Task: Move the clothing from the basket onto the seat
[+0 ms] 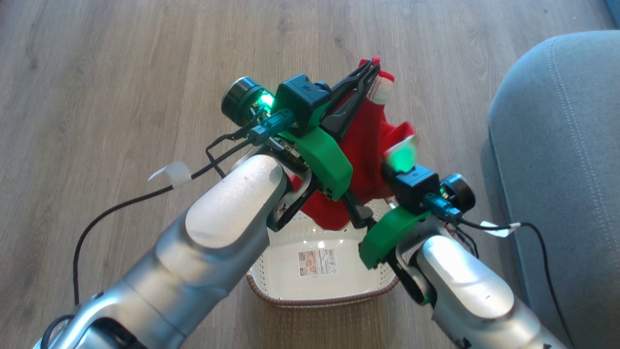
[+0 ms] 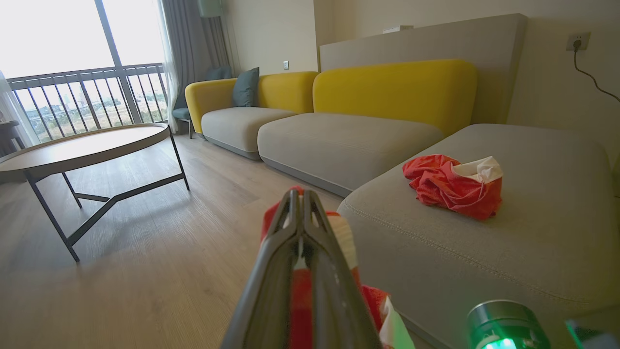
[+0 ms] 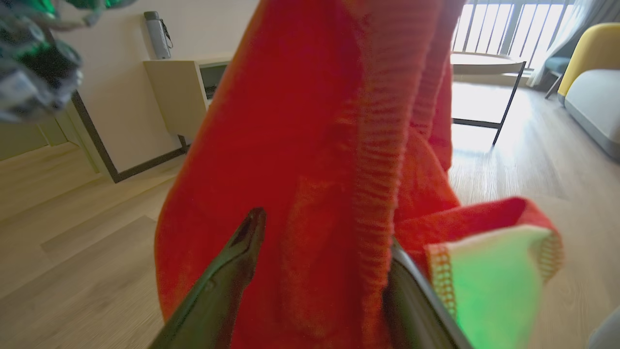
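My left gripper (image 1: 364,77) is shut on a piece of the clothing (image 1: 364,140), a red garment with a white cuff, held up above the basket (image 1: 329,299). Seen from the left wrist, the closed fingers (image 2: 301,218) pinch the red cloth. The garment hangs down between the spread fingers of my open right gripper (image 3: 324,232), which sits beside the basket's right rim. The cream basket shows a bare floor with a paper label (image 1: 317,262). A second red garment (image 2: 453,186) lies crumpled on the grey seat (image 2: 484,257), which is also at the right edge (image 1: 557,145) of the head view.
Wooden floor (image 1: 121,72) surrounds the basket. A round low table (image 2: 82,150) on a dark metal frame stands to the left. Yellow-backed sofa sections (image 2: 339,140) continue beyond the seat. A pale cabinet (image 3: 179,97) stands against a wall. Black cables (image 1: 121,206) trail from both wrists.
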You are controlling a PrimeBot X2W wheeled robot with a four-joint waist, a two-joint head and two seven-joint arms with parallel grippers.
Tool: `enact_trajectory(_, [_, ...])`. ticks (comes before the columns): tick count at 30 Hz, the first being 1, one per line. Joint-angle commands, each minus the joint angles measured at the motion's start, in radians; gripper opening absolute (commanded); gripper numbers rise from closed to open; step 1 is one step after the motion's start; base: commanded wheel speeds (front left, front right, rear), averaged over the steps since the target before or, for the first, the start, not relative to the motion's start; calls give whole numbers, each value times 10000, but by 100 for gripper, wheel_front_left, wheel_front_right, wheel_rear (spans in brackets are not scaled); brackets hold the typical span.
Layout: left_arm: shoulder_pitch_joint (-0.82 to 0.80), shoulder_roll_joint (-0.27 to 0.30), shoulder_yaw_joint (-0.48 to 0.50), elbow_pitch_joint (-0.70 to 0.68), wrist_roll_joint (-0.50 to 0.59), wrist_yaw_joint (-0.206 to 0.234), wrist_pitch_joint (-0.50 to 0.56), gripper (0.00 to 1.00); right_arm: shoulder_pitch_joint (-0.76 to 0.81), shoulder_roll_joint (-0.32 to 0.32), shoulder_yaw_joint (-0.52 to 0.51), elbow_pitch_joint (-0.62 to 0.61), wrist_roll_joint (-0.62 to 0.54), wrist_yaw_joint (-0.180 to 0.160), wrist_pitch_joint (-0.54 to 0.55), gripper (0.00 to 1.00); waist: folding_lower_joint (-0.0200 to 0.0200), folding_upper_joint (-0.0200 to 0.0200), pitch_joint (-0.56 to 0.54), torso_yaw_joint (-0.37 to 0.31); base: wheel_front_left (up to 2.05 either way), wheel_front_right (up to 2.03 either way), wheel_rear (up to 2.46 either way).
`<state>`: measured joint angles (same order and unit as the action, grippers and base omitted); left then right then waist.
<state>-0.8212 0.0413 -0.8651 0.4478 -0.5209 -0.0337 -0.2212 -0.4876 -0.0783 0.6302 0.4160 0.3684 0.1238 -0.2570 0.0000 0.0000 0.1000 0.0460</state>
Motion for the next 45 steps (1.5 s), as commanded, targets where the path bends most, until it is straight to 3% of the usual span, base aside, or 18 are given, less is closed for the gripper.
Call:
enact_trajectory(1, [-653,90,268,-229,-82,77,-94,0,-424,214,260,-94,317,69,-47,5,0,0,23,-5,0,0,0])
enact_trajectory(2, [-649,90,251,-213,-97,76,-102,0,-472,219,303,-51,417,69,-47,0,0,0,30,-11,0,0,0])
enact_trajectory(15, [-570,158,255,167,-24,182,-263,0,-381,72,301,-663,599,69,-47,0,0,0,93,-249,0,0,0])
enact_trajectory(17, [-571,182,297,223,10,180,-302,100,-357,40,307,-766,611,69,-47,0,0,0,108,-290,0,0,0])
enact_trajectory(24, [-454,346,384,661,98,168,-365,100,-142,-104,-7,-1366,764,69,-47,0,0,0,143,-582,0,0,0])
enact_trajectory(30, [-170,562,356,1064,197,22,-391,100,278,-311,-666,-2126,720,69,-47,0,0,0,84,-1277,0,0,0])
enact_trajectory(45, [1225,1002,614,868,120,-649,-404,100,967,-838,-1416,-3440,794,69,-47,0,0,0,-309,-4178,0,0,0])
